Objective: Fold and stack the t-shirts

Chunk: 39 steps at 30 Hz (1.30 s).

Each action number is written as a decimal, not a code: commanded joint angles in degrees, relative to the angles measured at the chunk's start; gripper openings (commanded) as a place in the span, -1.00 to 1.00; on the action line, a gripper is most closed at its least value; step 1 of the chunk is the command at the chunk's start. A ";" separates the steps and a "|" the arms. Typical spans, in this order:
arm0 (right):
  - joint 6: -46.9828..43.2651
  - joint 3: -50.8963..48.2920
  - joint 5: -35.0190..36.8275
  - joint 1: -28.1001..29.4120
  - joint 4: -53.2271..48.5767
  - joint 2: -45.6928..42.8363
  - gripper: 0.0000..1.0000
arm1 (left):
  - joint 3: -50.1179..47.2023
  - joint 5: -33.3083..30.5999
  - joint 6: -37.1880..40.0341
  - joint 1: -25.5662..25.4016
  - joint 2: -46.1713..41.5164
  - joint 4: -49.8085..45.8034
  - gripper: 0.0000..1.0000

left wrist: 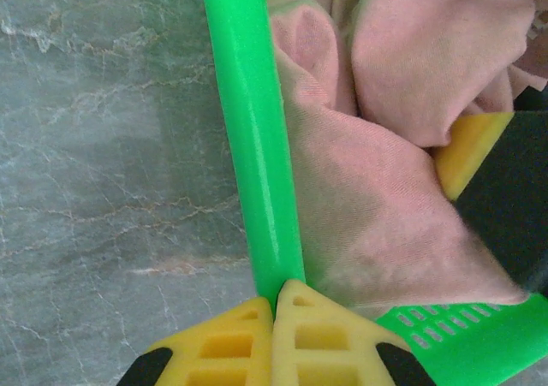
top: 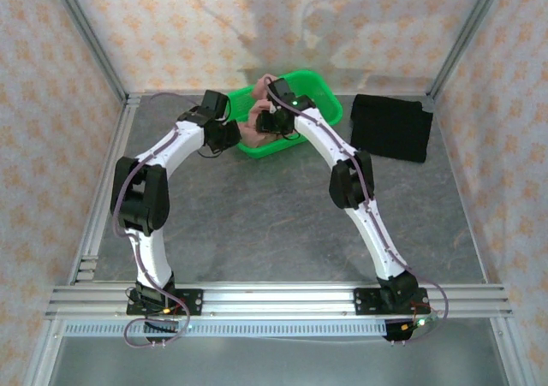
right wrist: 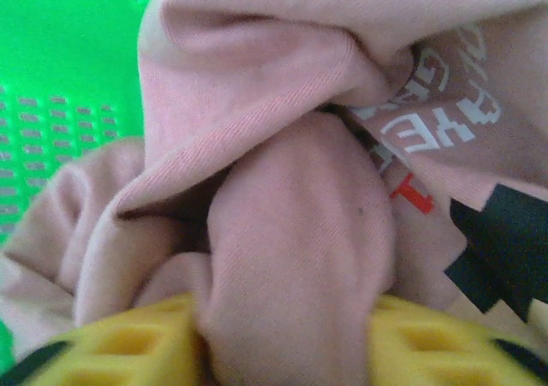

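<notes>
Two-arm station seen from above and from both wrists. The green mesh basket (top: 330, 103) stands at the far middle of the grey table (top: 257, 215). The pink t-shirt (top: 253, 129) lies crumpled inside the basket, towards its left end. The black t-shirt (top: 391, 127) lies flat as a folded rectangle on the table, to the right of the basket and apart from it.

Left arm: the left gripper (top: 229, 136) sits at the basket's left rim. In the left wrist view its yellow fingers (left wrist: 317, 335) are pressed together tip to tip with nothing between them, and the tips of the left gripper (left wrist: 276, 305) touch the end of the basket's smooth rim (left wrist: 253, 129). Marbled table (left wrist: 94, 146) lies to the left of the rim, and the pink t-shirt (left wrist: 377, 215) is heaped to its right. A yellow pad (left wrist: 467, 151) of the other arm presses into the cloth there.

Right arm: the right gripper (top: 267, 122) reaches down into the basket over the pink cloth. In the right wrist view the right gripper (right wrist: 291, 339) is closing on a thick bunched fold of the pink t-shirt (right wrist: 291, 232), the cloth filling the gap between its yellow fingers (right wrist: 128, 347). A printed graphic (right wrist: 445, 121) of white letters, a red mark and dark blocks shows on the cloth at upper right. The basket's perforated wall (right wrist: 60, 78) shows at upper left
</notes>
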 commanded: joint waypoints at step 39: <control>1.51 1.41 4.41 -7.87 -15.93 -60.69 -1.00 | 21.88 0.16 -9.29 2.82 16.70 -12.50 -0.54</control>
